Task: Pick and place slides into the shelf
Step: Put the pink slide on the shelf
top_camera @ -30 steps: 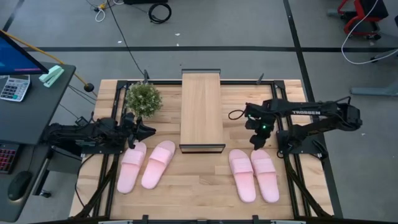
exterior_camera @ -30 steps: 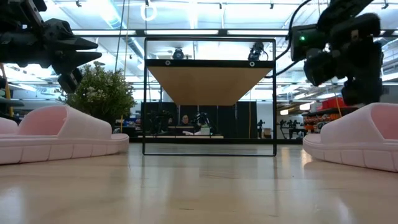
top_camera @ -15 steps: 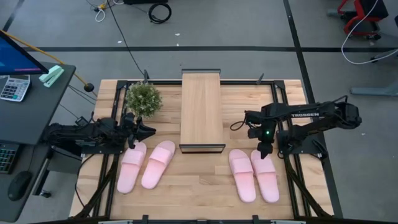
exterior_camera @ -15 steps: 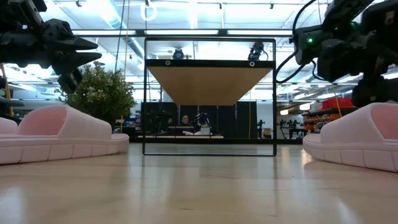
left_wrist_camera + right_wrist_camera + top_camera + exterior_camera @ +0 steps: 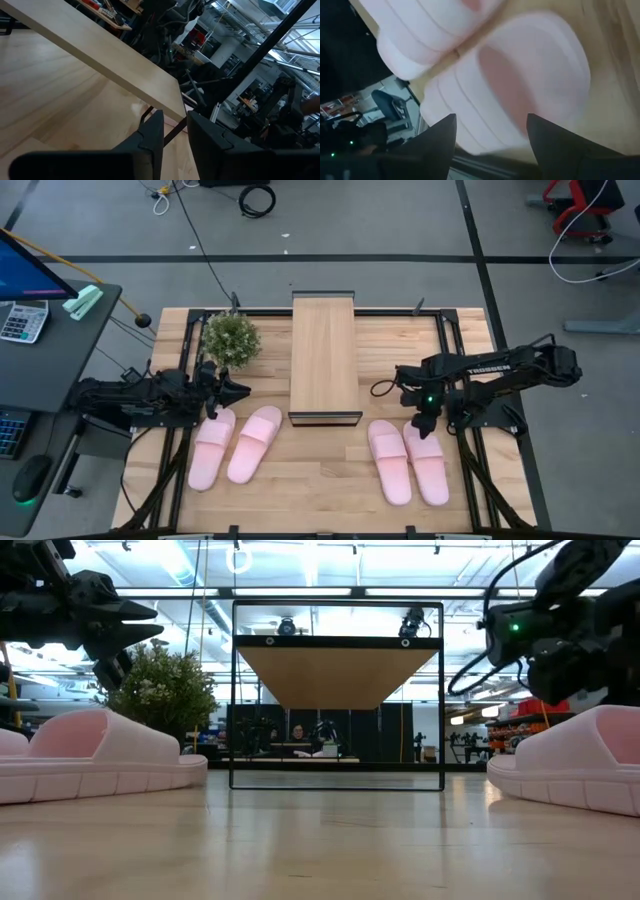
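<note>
Four light pink slides lie sole-down on the table in two pairs: a left pair (image 5: 210,450) (image 5: 254,443) and a right pair (image 5: 388,462) (image 5: 428,467). The shelf (image 5: 325,357) stands on its black frame at the table's far middle, also in the low view (image 5: 337,675). My right gripper (image 5: 419,421) (image 5: 492,132) hovers open over the far end of the rightmost slide (image 5: 520,75), its fingers astride that end without touching. My left gripper (image 5: 238,390) (image 5: 175,135) waits above the left pair's far ends, open by a narrow gap.
A small potted plant (image 5: 231,337) stands at the far left of the table, close behind the left gripper. Bare wood lies between the two pairs, in front of the shelf's open near end (image 5: 325,418). A desk with a keyboard and calculator stands off the table's left.
My right gripper has moved toward the table's near edge and down, from beside the shelf to over the rightmost slide's far end. The slides and the left arm have stayed where they were.
</note>
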### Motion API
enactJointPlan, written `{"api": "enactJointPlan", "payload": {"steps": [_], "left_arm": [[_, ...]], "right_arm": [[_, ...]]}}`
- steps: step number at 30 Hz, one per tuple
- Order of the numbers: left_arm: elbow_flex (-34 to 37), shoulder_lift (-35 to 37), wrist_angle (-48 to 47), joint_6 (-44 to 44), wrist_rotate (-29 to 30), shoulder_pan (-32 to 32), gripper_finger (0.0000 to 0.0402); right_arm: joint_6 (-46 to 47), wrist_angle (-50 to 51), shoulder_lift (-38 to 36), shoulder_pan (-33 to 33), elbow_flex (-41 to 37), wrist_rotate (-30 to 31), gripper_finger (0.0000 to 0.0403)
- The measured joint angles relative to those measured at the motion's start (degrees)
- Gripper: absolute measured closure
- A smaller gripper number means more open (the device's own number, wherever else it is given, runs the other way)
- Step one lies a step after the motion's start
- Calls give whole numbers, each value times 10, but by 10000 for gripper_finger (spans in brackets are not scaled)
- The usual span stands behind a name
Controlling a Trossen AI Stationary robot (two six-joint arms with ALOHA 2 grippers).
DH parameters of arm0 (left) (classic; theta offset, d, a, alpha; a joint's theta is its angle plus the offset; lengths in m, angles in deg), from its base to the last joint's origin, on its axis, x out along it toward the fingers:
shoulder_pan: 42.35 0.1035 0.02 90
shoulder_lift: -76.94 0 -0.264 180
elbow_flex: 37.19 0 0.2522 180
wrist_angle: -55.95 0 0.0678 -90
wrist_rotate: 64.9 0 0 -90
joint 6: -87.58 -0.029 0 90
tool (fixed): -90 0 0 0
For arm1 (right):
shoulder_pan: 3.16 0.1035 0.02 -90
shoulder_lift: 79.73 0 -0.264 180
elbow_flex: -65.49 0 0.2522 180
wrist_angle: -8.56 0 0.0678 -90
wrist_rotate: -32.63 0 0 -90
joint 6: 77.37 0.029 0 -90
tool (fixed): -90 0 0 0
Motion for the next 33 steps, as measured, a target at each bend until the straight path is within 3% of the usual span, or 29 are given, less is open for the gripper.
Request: {"api": "enactJointPlan", "payload": {"steps": [15,19,23,33], "left_arm": [[0,0,0,0,0,0,305],[0,0,0,0,0,0,304],[0,0,0,1,0,0,301],[0,0,0,1,0,0,302]], "right_arm": [[57,-102,0,0,-50,-16,155],[60,-120,0,1,-64,-77,155],[53,-119,0,18,-70,-127,158],[38,-146,0,84,-70,-126,176]]}}
